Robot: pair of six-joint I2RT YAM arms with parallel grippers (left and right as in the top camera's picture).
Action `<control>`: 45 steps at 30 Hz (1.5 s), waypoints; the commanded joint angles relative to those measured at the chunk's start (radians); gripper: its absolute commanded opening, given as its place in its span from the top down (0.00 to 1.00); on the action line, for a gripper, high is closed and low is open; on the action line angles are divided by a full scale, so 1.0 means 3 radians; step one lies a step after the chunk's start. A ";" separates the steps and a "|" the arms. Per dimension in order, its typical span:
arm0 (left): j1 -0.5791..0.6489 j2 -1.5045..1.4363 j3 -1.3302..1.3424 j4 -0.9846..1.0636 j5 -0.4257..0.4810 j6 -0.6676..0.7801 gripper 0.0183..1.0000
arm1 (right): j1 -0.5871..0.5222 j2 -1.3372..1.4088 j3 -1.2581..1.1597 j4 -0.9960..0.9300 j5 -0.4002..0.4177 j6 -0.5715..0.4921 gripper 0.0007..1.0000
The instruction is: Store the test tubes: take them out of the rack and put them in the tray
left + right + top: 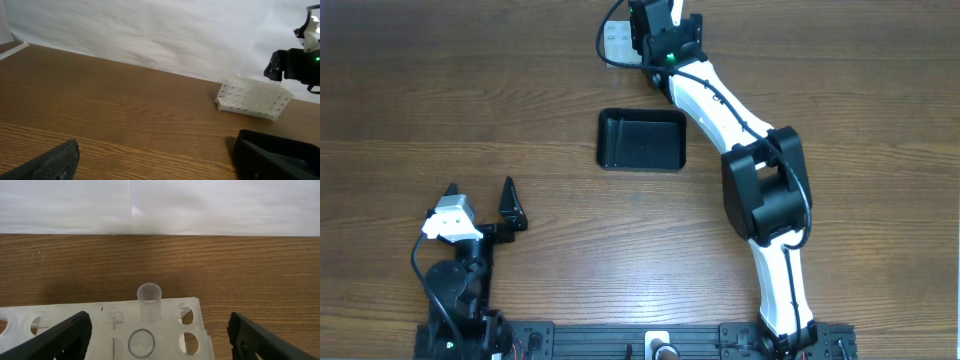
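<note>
Here, rack (167, 330) cut off at edge, partly under right arm (720, 100); test tube (149, 302) upright just ahead of right gripper (159, 319), fingers spread.

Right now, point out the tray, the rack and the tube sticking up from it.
tray (642, 142): top view, its bare floor.
rack (252, 97): left wrist view, its holed face.
tube (149, 305): right wrist view, its clear wall below the rim.

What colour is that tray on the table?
The tray is black; the top view shows it best.
</note>
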State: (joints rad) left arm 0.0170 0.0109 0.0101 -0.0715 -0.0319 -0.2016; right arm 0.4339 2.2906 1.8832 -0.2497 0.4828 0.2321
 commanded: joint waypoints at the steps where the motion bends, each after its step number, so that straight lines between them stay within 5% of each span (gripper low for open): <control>1: -0.0017 -0.0023 -0.0014 -0.0004 0.0043 0.0039 0.00 | 0.0024 0.0090 0.0089 0.0067 0.0065 0.0024 0.15; 21: -0.0017 -0.0023 -0.0014 -0.0004 0.0043 0.0039 0.00 | 0.0018 0.0220 0.0089 0.0174 0.0066 0.0022 0.31; 28: -0.0017 -0.0024 -0.0014 -0.0004 0.0043 0.0039 0.00 | 0.0018 0.0226 0.0088 0.0145 0.0067 0.0020 0.53; 38: -0.0017 -0.0023 -0.0014 -0.0004 0.0043 0.0039 0.00 | 0.0018 0.0226 0.0088 0.0083 0.0067 0.0022 0.68; 45: -0.0017 -0.0023 -0.0014 -0.0004 0.0043 0.0039 0.00 | 0.0018 0.0226 0.0088 0.0084 0.0067 0.0022 0.87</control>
State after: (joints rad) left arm 0.0170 0.0109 0.0101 -0.0715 -0.0319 -0.2016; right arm 0.4339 2.3352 1.8832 -0.2237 0.4904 0.2314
